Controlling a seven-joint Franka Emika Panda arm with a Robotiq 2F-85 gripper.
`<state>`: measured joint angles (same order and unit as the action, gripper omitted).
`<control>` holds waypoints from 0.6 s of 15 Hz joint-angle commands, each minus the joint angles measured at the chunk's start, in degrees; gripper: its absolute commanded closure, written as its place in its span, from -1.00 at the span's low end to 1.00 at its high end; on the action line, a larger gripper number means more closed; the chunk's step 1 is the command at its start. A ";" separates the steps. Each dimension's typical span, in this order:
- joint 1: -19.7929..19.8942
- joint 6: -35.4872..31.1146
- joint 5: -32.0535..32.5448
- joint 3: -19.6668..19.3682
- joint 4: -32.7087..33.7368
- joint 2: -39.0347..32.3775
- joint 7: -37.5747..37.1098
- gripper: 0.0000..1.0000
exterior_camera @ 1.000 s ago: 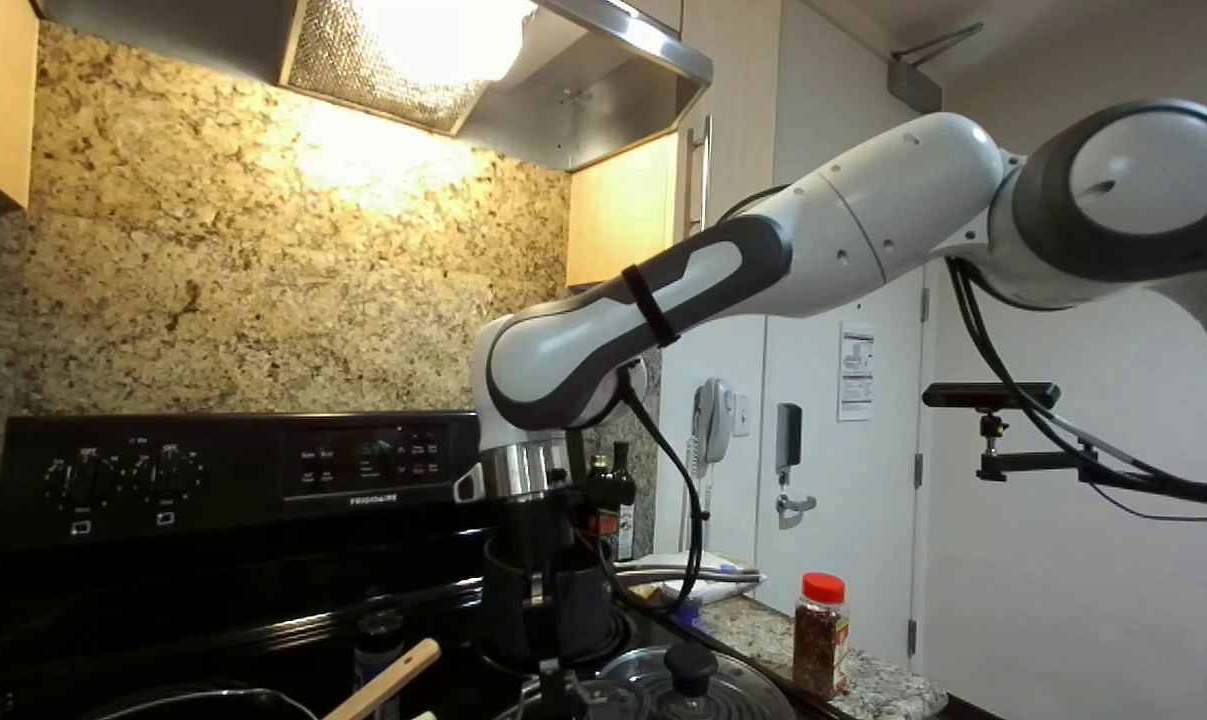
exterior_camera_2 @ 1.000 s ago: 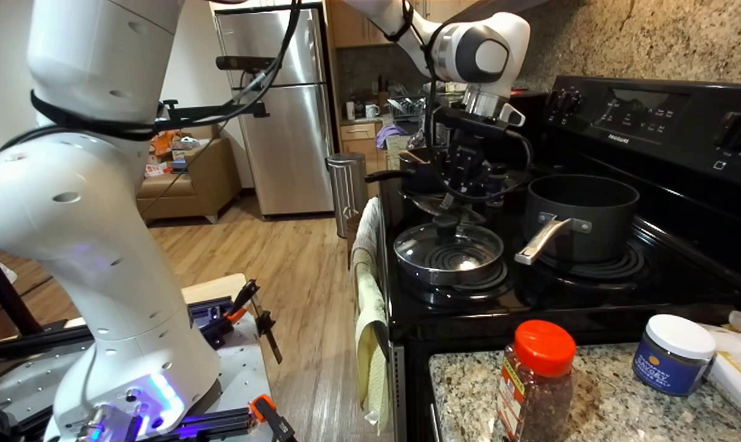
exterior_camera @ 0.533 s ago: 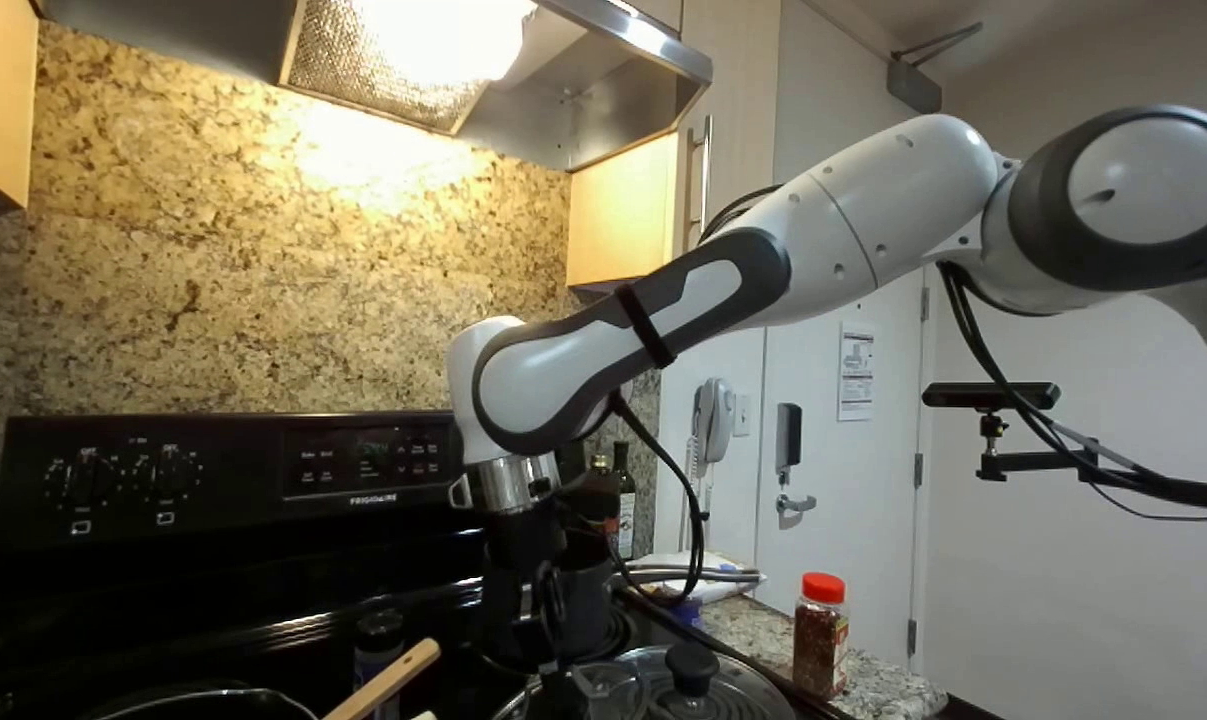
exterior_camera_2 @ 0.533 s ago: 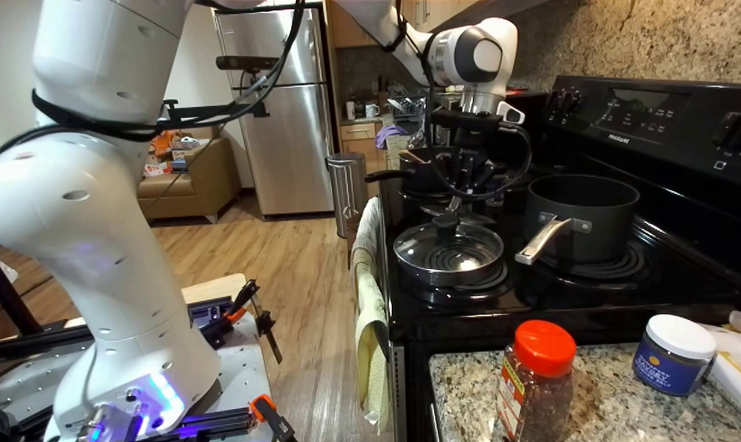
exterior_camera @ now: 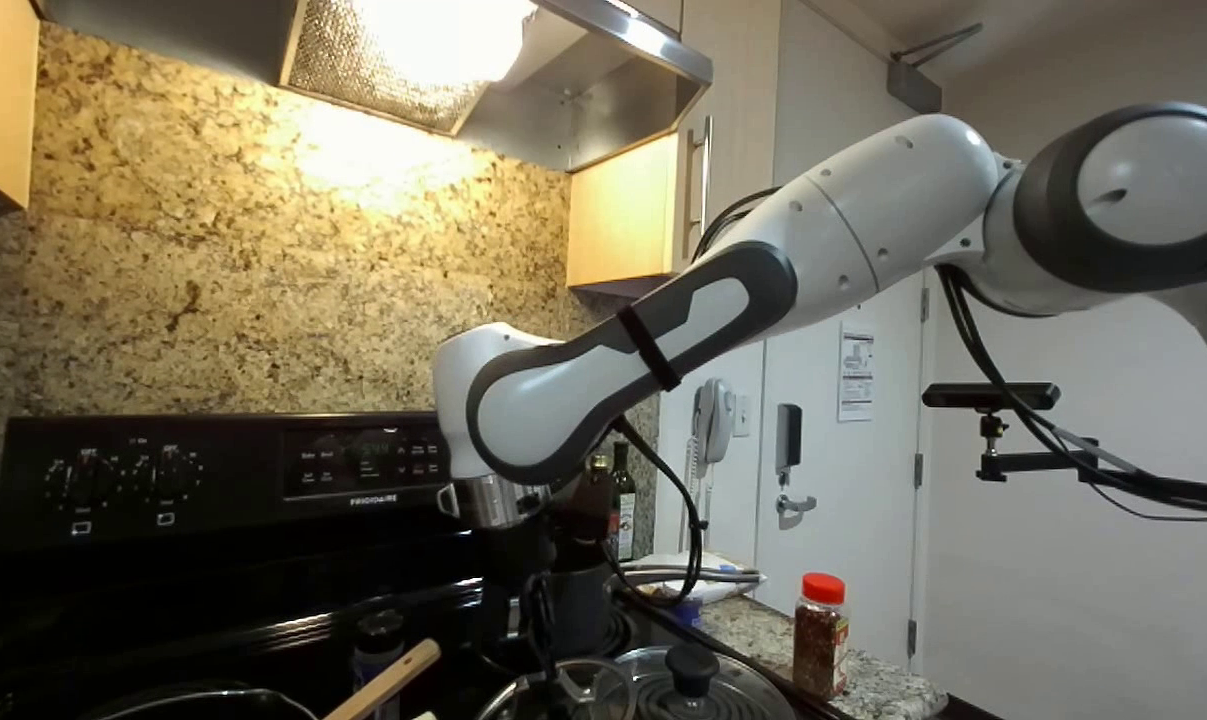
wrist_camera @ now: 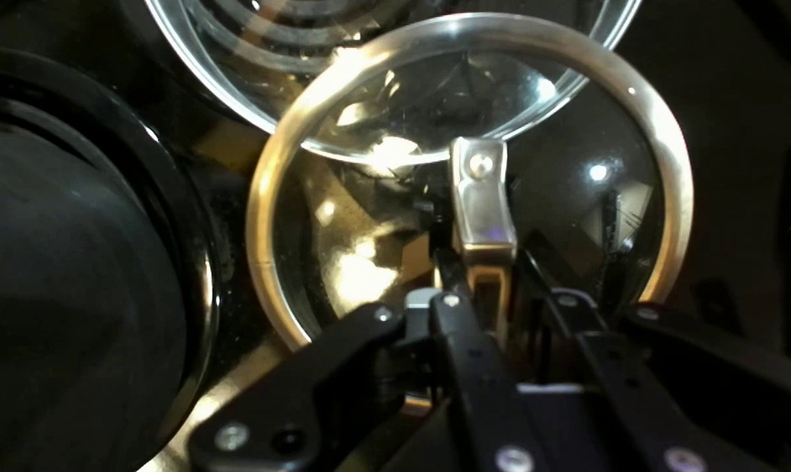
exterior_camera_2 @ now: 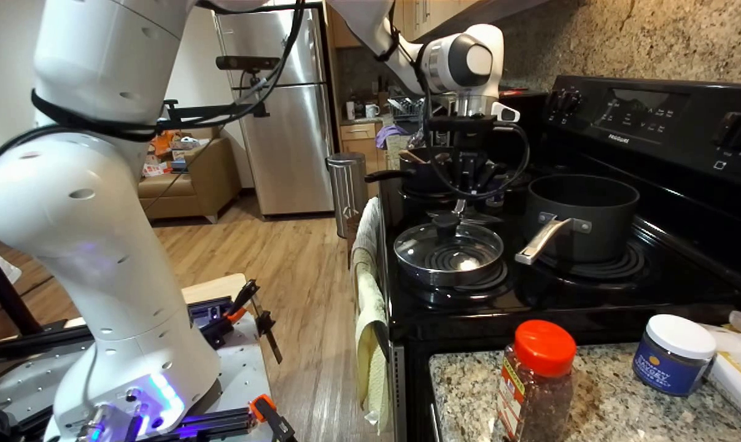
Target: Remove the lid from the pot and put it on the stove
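Beneath the wrist camera, the end effector (wrist_camera: 490, 262) clasps the silver handle (wrist_camera: 482, 210) of the smaller glass lid (wrist_camera: 552, 183), a finger (wrist_camera: 461, 321) to each side, and this lid's rim overlaps a larger glass lid (wrist_camera: 264, 65) in the line of sight. Seen in an exterior view, a pale wooden handle (exterior_camera: 383, 683) juts up nearby, a red-capped jar (exterior_camera: 820, 640) stands on the granite tabletop (exterior_camera: 898, 690), and the end effector's body blocks part of the grey pot (exterior_camera: 583, 608). Uncovered, the pot stands on the stove (exterior_camera_2: 557, 301) in an exterior view, beside the covered pan (exterior_camera_2: 447, 278); the clasped lid is between that pan and a dark long-handled pan (exterior_camera_2: 424, 179), though whether it touches the stove I cannot tell.
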<state>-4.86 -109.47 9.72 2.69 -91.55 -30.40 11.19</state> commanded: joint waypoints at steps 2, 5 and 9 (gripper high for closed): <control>-0.21 -2.69 0.88 -0.09 -1.64 1.00 -1.90 0.78; 0.87 -6.25 -1.48 0.38 -3.58 2.31 -1.89 0.78; 1.03 -7.78 -1.39 0.00 -5.85 3.50 -2.74 0.09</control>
<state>-4.37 -115.78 9.01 2.68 -93.67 -29.83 9.81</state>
